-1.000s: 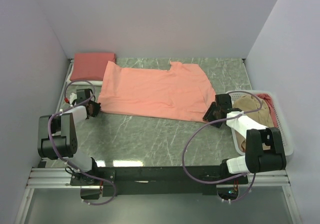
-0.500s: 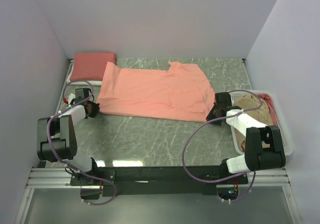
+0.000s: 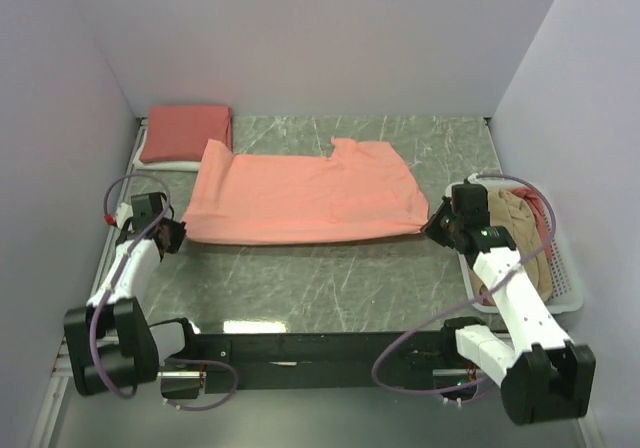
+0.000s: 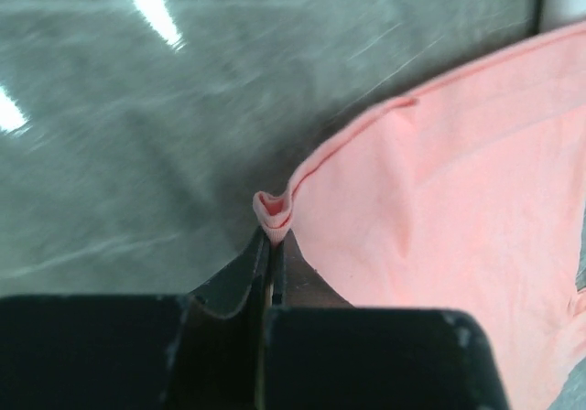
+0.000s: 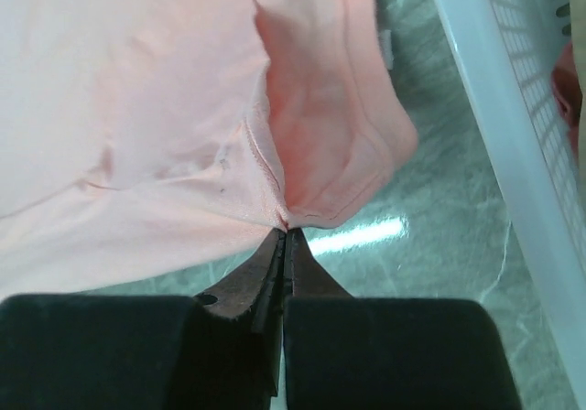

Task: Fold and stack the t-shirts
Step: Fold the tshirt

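Note:
A salmon-pink t-shirt [image 3: 310,193] lies spread across the middle of the table, its near edge lifted at both ends. My left gripper [image 3: 174,234] is shut on the shirt's hem [image 4: 272,210] at its near left corner. My right gripper [image 3: 436,224] is shut on the shirt [image 5: 183,90] at its near right corner, close by the sleeve [image 5: 334,135]. A folded darker pink t-shirt [image 3: 186,131] rests at the back left. In the basket, a tan-beige t-shirt [image 3: 512,238] lies crumpled over a pink one [image 3: 541,211].
A white lattice basket [image 3: 568,286] stands at the right table edge, close beside my right arm; its wall [image 5: 513,154] shows in the right wrist view. The folded shirt rests on a white tray [image 3: 170,165]. Grey walls close in on three sides.
My right gripper has shut on the shirt's right corner. Both arms have swung outward and stretched the shirt's near edge; the shirt now lies narrower front to back.

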Controlling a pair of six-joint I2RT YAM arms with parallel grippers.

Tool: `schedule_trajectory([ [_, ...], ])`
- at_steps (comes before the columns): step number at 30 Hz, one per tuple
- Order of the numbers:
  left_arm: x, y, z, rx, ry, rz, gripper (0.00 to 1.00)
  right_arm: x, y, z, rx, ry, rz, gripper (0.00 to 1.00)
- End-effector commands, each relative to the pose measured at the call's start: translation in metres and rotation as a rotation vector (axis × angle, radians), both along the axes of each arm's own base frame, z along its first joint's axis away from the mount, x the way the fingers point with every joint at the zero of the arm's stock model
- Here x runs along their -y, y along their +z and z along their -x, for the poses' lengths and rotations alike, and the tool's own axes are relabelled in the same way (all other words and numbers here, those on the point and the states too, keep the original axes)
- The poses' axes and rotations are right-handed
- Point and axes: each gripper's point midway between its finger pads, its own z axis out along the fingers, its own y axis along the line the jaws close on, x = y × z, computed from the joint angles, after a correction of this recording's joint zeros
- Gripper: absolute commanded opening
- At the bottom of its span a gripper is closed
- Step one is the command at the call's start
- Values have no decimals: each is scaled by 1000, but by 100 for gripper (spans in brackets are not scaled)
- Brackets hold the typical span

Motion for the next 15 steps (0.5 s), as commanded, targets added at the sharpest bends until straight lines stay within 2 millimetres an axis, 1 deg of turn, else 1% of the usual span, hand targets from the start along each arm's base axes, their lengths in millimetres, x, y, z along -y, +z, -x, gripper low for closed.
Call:
schedule_trajectory([
  [1, -5, -2, 36, -49, 23, -38, 1, -2, 5, 26, -15, 21, -16, 0],
  [3, -3, 0, 50, -54, 35, -35, 1, -4, 10, 39, -3, 30, -33, 0],
  [4, -2, 0, 54, -55, 40, -34, 1, -7, 6, 47, -18, 34, -51, 0],
  [5, -1, 2, 57, -48, 49, -30, 1, -7, 12, 52, 8, 33, -62, 0],
  [6, 0, 0, 63, -59, 52, -24, 1, -8, 13, 56, 12, 29, -71, 0],
  [7, 2, 6, 64, -37, 51, -22, 1, -13, 11, 63, 1, 37, -100, 0],
  [8, 3, 8, 65, -30, 50, -14, 1, -14, 16, 67, 24, 37, -112, 0],
  [9, 4, 13, 67, -11, 58, -11, 1, -14, 18, 70, 29, 29, -118, 0],
  [10, 5, 13, 71, -20, 60, -7, 1, -14, 17, 74, 25, 23, -127, 0],
  [14, 7, 24, 74, 17, 91, 16, 1, -14, 19, 89, 27, 3, -148, 0],
  [15, 6, 25, 74, 22, 97, 12, 4, -15, 19, 92, 26, 1, -154, 1],
])
